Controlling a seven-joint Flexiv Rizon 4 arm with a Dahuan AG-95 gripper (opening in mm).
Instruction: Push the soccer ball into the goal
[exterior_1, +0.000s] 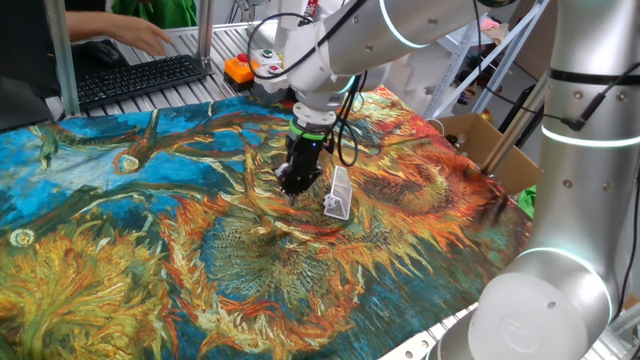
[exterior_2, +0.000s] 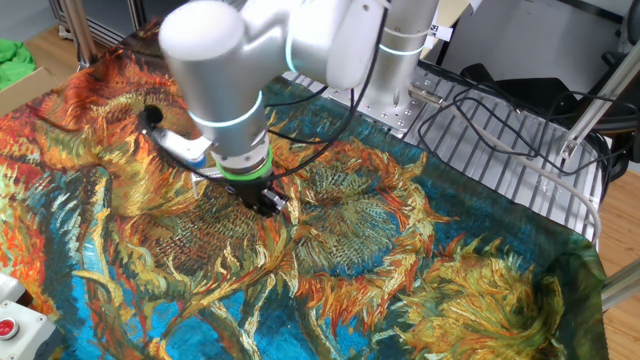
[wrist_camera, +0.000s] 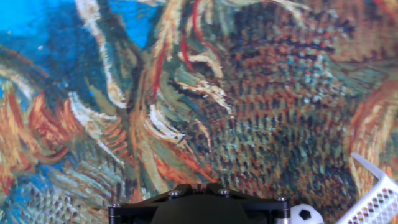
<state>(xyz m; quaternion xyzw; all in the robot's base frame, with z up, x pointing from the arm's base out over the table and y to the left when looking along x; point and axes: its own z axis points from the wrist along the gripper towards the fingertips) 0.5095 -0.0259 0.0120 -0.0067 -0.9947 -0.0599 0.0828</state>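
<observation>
The soccer ball (wrist_camera: 305, 215) is a tiny white ball with black patches, at the bottom right of the hand view, just right of the gripper's black body. The goal (wrist_camera: 380, 198) is a white mesh frame close to the ball's right. It also stands on the cloth in one fixed view (exterior_1: 339, 195), just right of the gripper. My gripper (exterior_1: 295, 190) hangs low over the sunflower-patterned cloth, its fingers drawn together to a point, holding nothing. In the other fixed view the gripper (exterior_2: 266, 203) sits under the arm, which hides the ball and part of the goal. The fingertips are at the bottom middle of the hand view.
A painted sunflower cloth (exterior_1: 150, 250) covers the table. A keyboard (exterior_1: 140, 78) with a person's hand, and an orange object (exterior_1: 238, 70), lie at the far edge. A cardboard box (exterior_1: 480, 140) stands at the right. Cables on a metal rack (exterior_2: 500, 130) border the cloth.
</observation>
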